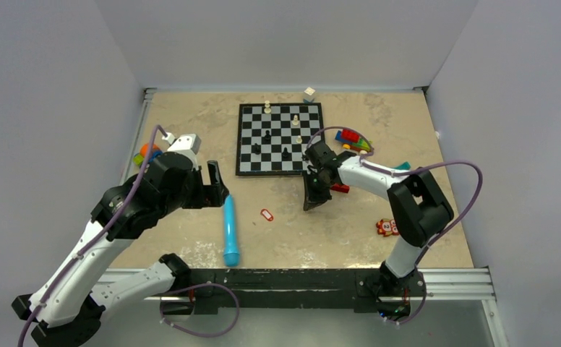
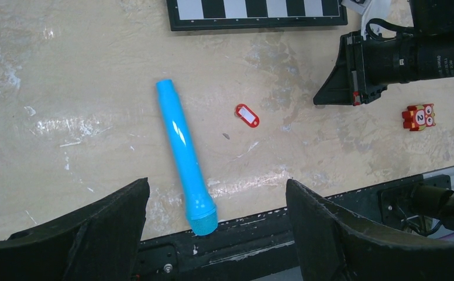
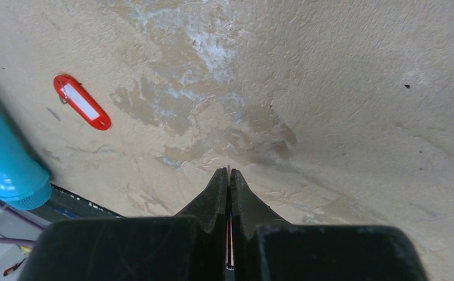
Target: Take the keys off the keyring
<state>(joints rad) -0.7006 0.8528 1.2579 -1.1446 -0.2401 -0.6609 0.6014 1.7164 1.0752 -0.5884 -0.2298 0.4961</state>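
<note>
Tabletop (image 3: 341,88) — keyring (image 3: 82,102) lies left of right tool (image 3: 229,174).

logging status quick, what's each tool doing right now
Left tool: open, holding nothing.
Right tool: closed; thin pale sliver at its tips, cannot tell what.

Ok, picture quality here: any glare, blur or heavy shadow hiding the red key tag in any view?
Top external: even soft light, faint shadows, the key tag clear but tiny. Left wrist: crisp, a glare streak along the blue cylinder, tag unobscured, the left gripper dark at the bottom edge. Right wrist: table texture and tag sharp; the shut right gripper is a near-black silhouette.
</note>
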